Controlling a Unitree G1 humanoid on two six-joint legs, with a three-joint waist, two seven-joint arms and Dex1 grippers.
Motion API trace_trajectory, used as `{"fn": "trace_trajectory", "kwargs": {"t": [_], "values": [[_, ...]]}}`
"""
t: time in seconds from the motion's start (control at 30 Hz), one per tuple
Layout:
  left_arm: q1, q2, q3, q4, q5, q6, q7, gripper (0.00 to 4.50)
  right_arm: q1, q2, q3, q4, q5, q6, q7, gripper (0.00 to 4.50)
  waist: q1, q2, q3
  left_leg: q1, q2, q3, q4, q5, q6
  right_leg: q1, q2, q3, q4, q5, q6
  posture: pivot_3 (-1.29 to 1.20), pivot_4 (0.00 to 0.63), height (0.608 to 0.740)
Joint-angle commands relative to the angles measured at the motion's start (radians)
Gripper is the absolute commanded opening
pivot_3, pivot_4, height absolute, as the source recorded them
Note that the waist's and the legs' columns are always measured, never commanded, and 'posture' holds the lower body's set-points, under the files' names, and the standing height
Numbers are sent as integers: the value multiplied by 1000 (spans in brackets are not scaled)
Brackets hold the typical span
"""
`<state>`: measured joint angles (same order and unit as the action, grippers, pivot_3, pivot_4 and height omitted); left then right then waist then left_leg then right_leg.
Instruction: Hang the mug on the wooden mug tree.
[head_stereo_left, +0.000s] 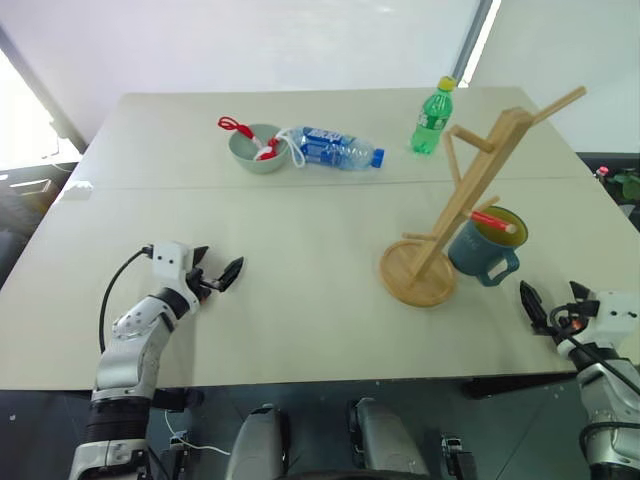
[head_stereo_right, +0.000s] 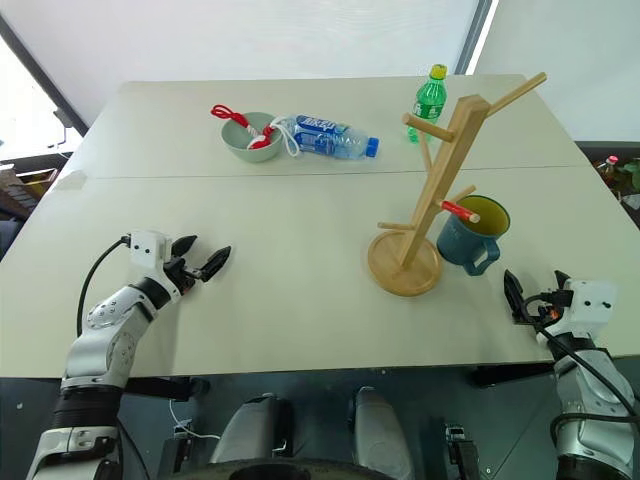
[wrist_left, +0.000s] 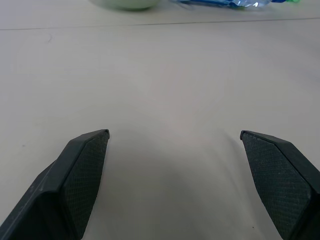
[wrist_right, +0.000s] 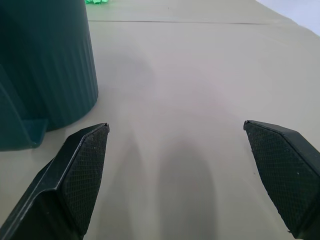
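- Upright on the table (head_stereo_left: 300, 290): the mug (head_stereo_left: 487, 250), teal-blue with an olive-yellow rim, just right of the wooden mug tree (head_stereo_left: 460, 205) and close against its round base, handle toward the near edge.
- Not hung: mug standing on the tabletop, with a red-tipped peg (head_stereo_left: 494, 222) reaching over its open mouth.
- Leaning to the right: the tree's post, with its pegs angled out on both sides.
- Low over the near right edge of the table: the right gripper (head_stereo_left: 549, 304), fingers spread wide and holding nothing, near the mug but apart from it; in the right wrist view, the ribbed mug wall (wrist_right: 47, 65) just beyond one fingertip.
- Over the near left part of the table: the left gripper (head_stereo_left: 216, 268), fingers also spread wide with bare tabletop between them, well apart from mug and tree.
- Toward the far side: a pale grey-green bowl (head_stereo_left: 256, 150) with a red-and-white item inside, touching a clear water bottle (head_stereo_left: 335, 148) lying on its side.
- Upright beyond the tree: a green bottle (head_stereo_left: 432, 118) with a yellow cap.
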<state>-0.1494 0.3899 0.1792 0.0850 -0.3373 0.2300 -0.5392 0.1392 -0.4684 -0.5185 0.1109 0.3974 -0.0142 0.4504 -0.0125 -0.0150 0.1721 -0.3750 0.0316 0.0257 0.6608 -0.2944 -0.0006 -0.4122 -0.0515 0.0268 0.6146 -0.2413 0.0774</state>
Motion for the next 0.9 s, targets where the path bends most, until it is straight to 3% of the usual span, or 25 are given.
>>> {"fn": "trace_trajectory", "kwargs": {"t": [0.03,0.43,0.9], "values": [[-12,-1,3,-25,-3,-18,-5,4500,4,-1,-13,-51,7,-1,-10,4481,0,0,0,0,0,0,0,0,0,0,0,0,0,0,0,0,150,740],[-83,-24,-53,-45,-14,-3,-63,4500,60,11,-28,-169,22,31,-33,4481,3,0,0,-1,0,0,0,0,0,0,1,-1,0,0,0,0,150,740],[-98,7,-282,-182,-67,9,-407,4500,249,48,-17,-420,48,91,-35,4481,1,0,0,-1,0,0,0,0,0,-1,2,-1,-1,0,0,0,150,740]]}}
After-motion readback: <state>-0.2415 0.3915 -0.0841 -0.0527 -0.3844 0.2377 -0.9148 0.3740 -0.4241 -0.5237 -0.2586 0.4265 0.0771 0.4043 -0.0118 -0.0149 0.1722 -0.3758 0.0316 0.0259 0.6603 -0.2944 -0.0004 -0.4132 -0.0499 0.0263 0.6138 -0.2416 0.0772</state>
